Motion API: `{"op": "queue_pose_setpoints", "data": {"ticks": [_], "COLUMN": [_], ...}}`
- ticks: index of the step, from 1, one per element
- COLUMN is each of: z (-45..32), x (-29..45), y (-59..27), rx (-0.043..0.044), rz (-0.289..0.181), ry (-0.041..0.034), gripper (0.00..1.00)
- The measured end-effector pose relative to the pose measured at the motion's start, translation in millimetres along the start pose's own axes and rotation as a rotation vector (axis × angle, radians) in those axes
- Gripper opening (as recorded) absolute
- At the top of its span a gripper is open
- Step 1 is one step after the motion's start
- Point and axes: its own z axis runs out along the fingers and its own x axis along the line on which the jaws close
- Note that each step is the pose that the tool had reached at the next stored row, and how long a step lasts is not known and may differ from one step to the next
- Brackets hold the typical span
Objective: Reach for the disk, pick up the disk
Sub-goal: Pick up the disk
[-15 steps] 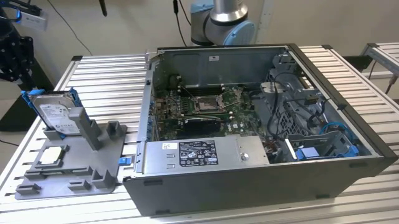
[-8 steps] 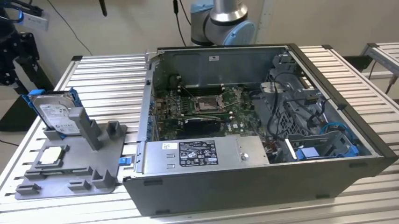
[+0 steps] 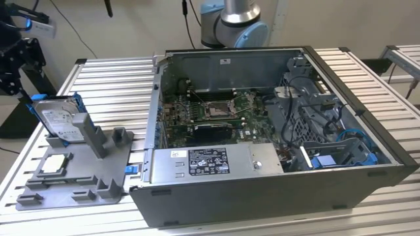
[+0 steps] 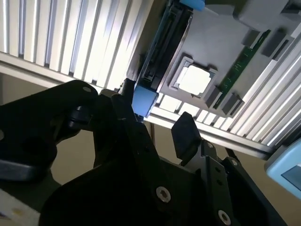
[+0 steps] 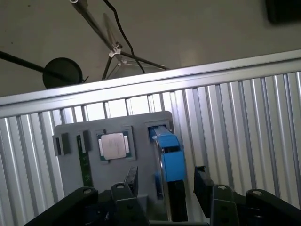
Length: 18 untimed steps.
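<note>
Computer case [image 3: 262, 196] fills the exterior view's front; at that view's left the disk [image 3: 56, 119] stands upright in a grey tray [image 3: 75, 169]. First wrist view: gripper [image 5: 166, 175] spread wide, disk lined up between its fingers [image 5: 132, 181]. Second wrist view: disk's blue edge near one finger.

A long silver table of ribbed aluminium slats [image 3: 111, 83] takes up the middle of the room. Behind it rises a plain cream wall [image 3: 131, 29] (softly, evenly lit). Beyond the table's edge lies a dull grey-brown floor [image 5: 188, 33], where a round black stand base [image 5: 62, 71] rests near the table.
</note>
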Motion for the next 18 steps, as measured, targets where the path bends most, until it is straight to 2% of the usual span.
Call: {"op": "queue_pose_setpoints", "data": {"ticks": [5,18], "z": [5.8,20.1], "x": [-0.1,0.0], "y": [-0.2,-0.5], "rx": [-0.0002,-0.0004], "rz": [-0.057,-0.106], "ry": [0.0016,0.003], "gripper": [1.0,1.0]}}
